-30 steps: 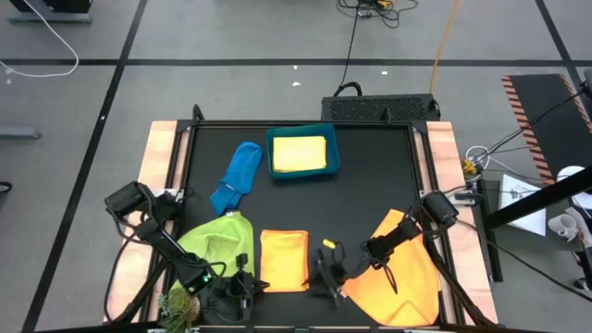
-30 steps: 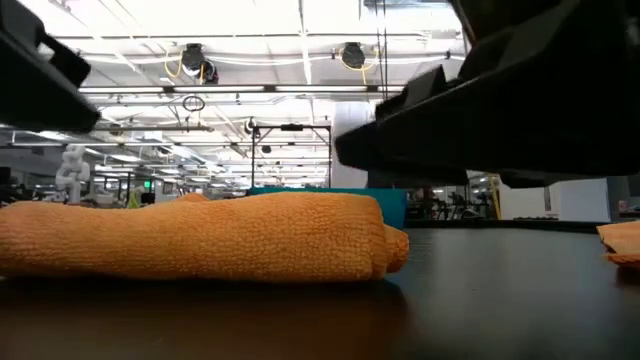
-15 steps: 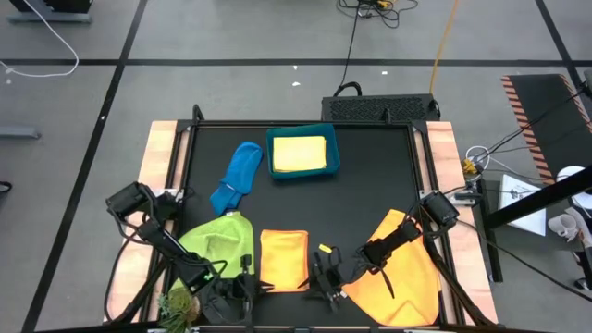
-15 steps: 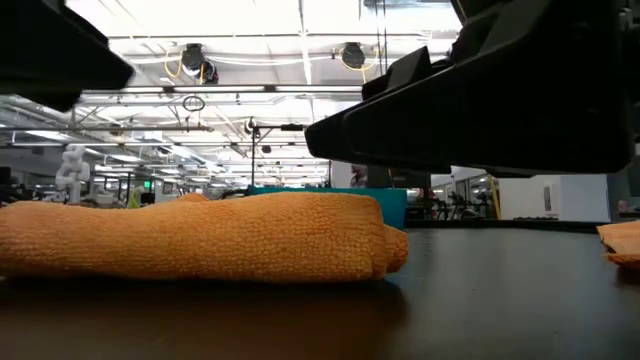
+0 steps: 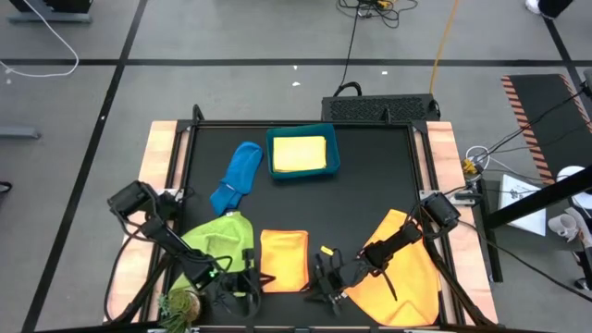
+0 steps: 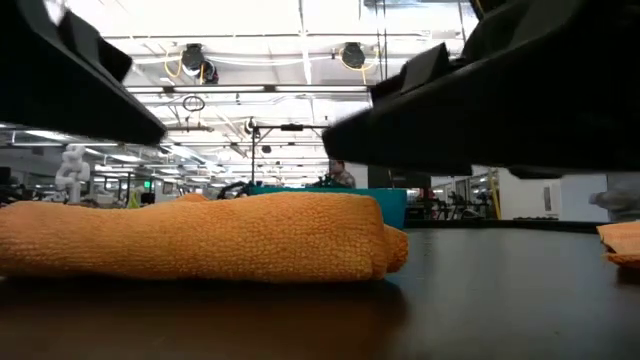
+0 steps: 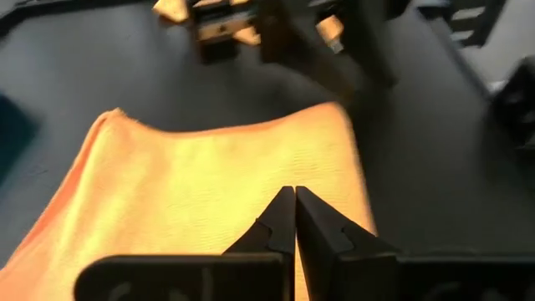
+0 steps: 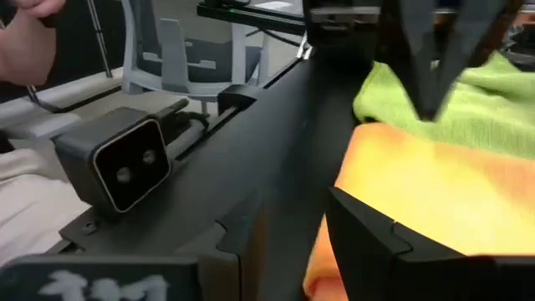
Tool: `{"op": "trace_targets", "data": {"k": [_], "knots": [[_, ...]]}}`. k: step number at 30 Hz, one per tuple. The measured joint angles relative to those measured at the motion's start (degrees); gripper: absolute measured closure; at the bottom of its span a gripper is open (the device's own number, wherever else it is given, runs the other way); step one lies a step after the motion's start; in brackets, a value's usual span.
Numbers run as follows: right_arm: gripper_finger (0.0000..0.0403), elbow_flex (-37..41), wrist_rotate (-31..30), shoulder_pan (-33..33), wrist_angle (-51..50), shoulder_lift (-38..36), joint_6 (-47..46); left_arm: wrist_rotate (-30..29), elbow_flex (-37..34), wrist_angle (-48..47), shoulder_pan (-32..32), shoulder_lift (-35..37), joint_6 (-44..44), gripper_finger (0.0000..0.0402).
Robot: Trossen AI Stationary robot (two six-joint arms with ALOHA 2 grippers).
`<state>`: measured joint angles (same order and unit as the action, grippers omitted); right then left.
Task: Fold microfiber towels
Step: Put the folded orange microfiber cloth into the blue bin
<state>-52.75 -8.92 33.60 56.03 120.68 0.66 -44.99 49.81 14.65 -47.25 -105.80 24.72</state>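
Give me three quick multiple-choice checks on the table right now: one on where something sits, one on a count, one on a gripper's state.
1. Where is the folded yellow microfiber towel?
A. On bare tabletop
B. Inside the rigid teal rectangular bin
C. Under the lime green microfiber towel

2. How many orange microfiber towels show in the high view?
A. One
B. Two
C. Three

3. How are the left gripper's fingers?
A. Shut, nothing between them
B. Wide open
C. Clamped on the bright blue microfiber towel

Answers:
1 B: the bin's walls frame it all round.
2 B: the folded orange microfiber towel near the front centre and the spread orange microfiber towel under the right arm.
3 A: the left wrist view shows the fingers meeting above the folded orange one.
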Motion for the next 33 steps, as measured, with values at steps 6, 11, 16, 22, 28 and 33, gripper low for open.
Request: {"op": "trace_targets", "data": {"k": [6, 11, 16, 22, 28, 33], "knots": [[0.0283, 0.00, -7.34, -0.32, -9.17, -0.02, -5.84, 2.66, -0.01, -3.85, 2.28, 0.00, 3.19, 0.0398], [0.0283, -0.09, -16.85, -0.76, -16.13, -0.50, -9.97, 4.39, -0.01, -3.84, 3.59, 0.00, 4.10, 0.0381], [0.0283, -0.09, -25.92, -0.68, -27.35, -4.15, -11.00, 4.55, -0.01, -4.04, 3.66, 0.00, 3.70, 0.0374], [0.0283, 0.09, -31.46, 0.49, -46.14, -12.55, -15.53, 4.55, -0.01, -4.21, 3.68, 0.00, 3.64, 0.0386], [0.0283, 0.09, -31.55, 2.38, -53.76, -19.10, -19.20, 4.55, -0.01, -6.76, 4.66, 0.02, 6.95, 0.0399], [0.0283, 0.09, -31.50, 3.27, -47.26, -20.05, -15.06, 4.50, -0.01, -12.75, 7.43, 0.02, 14.94, 0.0392]]}}
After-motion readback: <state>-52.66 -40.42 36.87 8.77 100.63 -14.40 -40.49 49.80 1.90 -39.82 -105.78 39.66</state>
